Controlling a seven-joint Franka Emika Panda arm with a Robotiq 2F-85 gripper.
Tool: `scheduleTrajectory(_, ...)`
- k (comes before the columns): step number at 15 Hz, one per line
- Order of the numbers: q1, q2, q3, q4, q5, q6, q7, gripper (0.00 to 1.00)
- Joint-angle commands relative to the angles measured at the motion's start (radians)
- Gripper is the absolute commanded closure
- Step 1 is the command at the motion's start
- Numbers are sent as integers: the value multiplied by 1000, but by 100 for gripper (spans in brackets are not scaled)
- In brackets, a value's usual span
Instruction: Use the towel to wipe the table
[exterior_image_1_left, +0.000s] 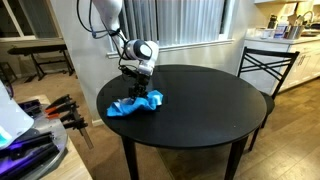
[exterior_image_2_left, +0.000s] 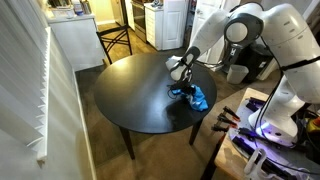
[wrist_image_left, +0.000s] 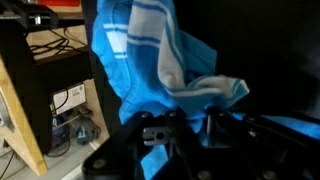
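A blue towel with white stripes (exterior_image_1_left: 135, 105) lies bunched on the round black table (exterior_image_1_left: 210, 100), near its edge. It also shows in an exterior view (exterior_image_2_left: 194, 97) and covers the middle of the wrist view (wrist_image_left: 160, 60). My gripper (exterior_image_1_left: 139, 92) is down on the towel, with its fingers (wrist_image_left: 160, 125) pressed into the cloth and closed on a fold of it. The fingertips are partly hidden by the fabric.
A black chair (exterior_image_1_left: 265, 65) stands at the table's far side. A workbench with clamps and tools (exterior_image_1_left: 50, 110) is beside the table edge near the towel. A shelf with cables (wrist_image_left: 50, 90) shows past the table edge in the wrist view.
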Motion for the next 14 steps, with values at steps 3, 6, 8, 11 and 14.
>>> scheduleTrajectory(3,135,158,88,144,-89,-133,-14,94)
scheduleTrajectory(6,201,230,123,249,-125,-244,-2,93)
scheduleTrajectory(8,234,282,138,330,-109,-307,33,94)
scheduleTrajectory(11,263,340,160,465,-65,-358,102,94)
scheduleTrajectory(14,274,369,181,565,-31,-386,149,94)
